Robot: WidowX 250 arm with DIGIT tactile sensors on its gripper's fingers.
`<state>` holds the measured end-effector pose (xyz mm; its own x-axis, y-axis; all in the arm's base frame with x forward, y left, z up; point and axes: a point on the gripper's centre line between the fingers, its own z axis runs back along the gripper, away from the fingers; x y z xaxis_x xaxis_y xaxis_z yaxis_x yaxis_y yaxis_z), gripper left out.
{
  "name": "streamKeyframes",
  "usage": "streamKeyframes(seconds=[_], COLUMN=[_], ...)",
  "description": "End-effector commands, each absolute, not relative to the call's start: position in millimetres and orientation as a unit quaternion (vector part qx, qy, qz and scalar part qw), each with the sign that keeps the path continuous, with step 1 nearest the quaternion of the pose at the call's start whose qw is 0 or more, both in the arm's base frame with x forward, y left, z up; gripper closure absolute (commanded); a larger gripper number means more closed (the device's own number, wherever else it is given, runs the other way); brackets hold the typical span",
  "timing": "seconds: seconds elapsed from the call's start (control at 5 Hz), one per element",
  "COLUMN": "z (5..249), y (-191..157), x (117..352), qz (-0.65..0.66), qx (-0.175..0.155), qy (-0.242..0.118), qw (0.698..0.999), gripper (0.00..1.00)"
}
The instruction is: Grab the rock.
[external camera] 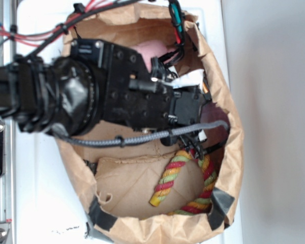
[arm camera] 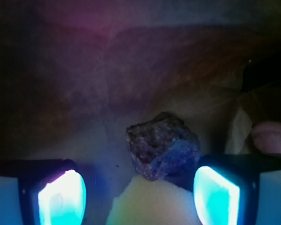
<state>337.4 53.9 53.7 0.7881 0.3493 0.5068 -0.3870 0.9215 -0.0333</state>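
Two glowing fingers [arm camera: 61, 199] of the open hand [arm camera: 138, 197] frame a yellow wedge [arm camera: 152, 204], and the rock [arm camera: 161, 145] sits just ahead, touching it, slightly toward the right finger, inside the paper bag [external camera: 229, 168].

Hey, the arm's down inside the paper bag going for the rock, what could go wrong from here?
1. The rock sits right against the yellow sponge, which lies between the open tool fingers, so closing may pinch the sponge instead.
2. The rock lies nearer the right finger, so an off-centre close might nudge it away.
3. The arm fills much of the paper bag, and its cable could snag the rope toy.
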Motion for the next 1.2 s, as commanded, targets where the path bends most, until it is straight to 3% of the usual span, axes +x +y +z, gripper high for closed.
streamKeyframes(seconds=[0.0, 0.8, 1.0], z=[80.6, 42.3, 38.1], y=[70.4, 67.9, 63.0], x=[371.7, 364.8, 363.8], qz=[0.216, 0.173, 0.161], qx=[0.043, 0.094, 0.093], qy=[-0.302, -0.28, -0.278], qw=[0.927, 0.94, 0.942], gripper=[0.0, 0.0, 0.0])
